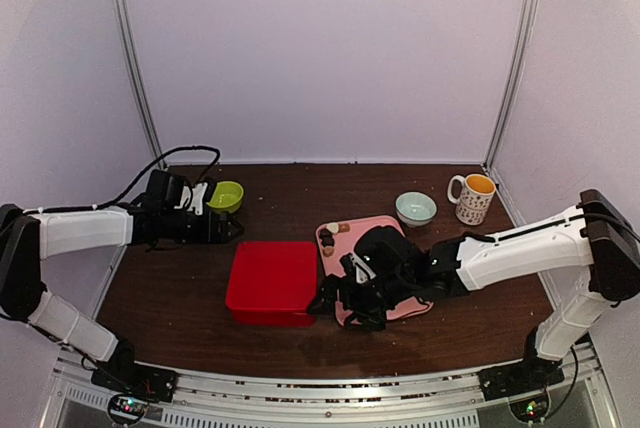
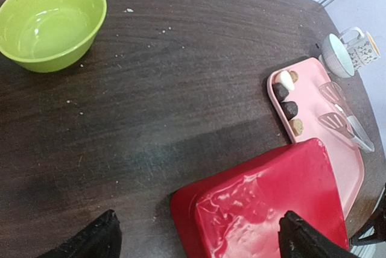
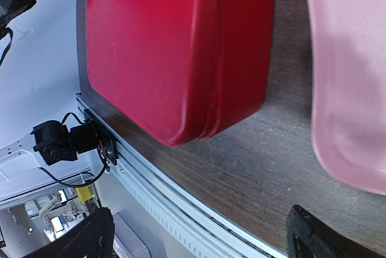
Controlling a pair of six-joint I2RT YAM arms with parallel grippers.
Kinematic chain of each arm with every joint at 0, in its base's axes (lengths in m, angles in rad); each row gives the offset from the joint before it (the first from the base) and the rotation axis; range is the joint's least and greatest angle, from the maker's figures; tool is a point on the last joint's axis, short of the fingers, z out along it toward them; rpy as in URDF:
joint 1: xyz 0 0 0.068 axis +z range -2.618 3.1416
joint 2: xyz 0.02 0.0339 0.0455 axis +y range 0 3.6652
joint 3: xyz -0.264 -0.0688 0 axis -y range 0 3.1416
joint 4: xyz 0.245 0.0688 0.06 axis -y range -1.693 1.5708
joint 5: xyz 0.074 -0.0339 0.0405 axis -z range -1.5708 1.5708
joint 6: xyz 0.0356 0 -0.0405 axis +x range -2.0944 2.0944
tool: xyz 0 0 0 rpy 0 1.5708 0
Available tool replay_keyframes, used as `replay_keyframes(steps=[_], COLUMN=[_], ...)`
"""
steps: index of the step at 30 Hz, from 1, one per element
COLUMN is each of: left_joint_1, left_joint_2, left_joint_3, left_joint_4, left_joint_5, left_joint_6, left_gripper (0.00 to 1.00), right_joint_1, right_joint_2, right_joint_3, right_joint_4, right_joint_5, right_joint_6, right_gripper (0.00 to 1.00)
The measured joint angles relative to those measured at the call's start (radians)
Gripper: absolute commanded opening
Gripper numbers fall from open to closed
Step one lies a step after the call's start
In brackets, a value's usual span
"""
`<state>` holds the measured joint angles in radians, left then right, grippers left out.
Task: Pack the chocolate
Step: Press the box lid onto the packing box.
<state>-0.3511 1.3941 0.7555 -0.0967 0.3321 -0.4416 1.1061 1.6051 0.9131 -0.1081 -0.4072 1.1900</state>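
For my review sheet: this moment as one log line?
left gripper open near green bowl | right gripper open between red box and pink tray | box closed | chocolates on tray

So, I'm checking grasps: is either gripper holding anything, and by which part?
Nothing is held: the left gripper and the right gripper both stand open and empty.

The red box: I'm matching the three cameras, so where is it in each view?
Top external: red box at centre, left of the pink tray.
Left wrist: red box bottom right, tray above it.
Right wrist: red box top, left of centre; tray right.
Shared landmark: the tray.
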Motion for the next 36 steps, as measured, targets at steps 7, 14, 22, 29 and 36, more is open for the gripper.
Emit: replay_keyframes(steps=[7,14,22,29,36], left_joint_1=[0.008,0.008,0.008,0.008,0.014], left_joint_2=[0.057,0.155,0.229,0.273,0.300], left_joint_3=[0.000,0.032,0.063,0.085,0.079], left_joint_4=[0.022,0.021,0.029,0.059,0.114], left_joint_5=[0.035,0.071,0.106,0.174,0.229], left_joint_6=[-0.006,-0.006,-0.005,0.006,0.006], left_gripper=[0.87,0.65,0.51,0.36,0.31], right_joint_1=[0.007,0.006,0.002,-0.010,-0.027], right_joint_2=[0.081,0.171,0.203,0.212,0.216], right_joint_3=[0.019,0.003,-0.011,-0.018,-0.053], right_joint_4=[0.153,0.333,0.422,0.449,0.479], right_joint_5=[-0.050,-0.052,-0.037,-0.021,-0.010], right_joint_6=[0.082,0.227,0.306,0.337,0.348], right_gripper=[0.87,0.80,0.70,0.63,0.62])
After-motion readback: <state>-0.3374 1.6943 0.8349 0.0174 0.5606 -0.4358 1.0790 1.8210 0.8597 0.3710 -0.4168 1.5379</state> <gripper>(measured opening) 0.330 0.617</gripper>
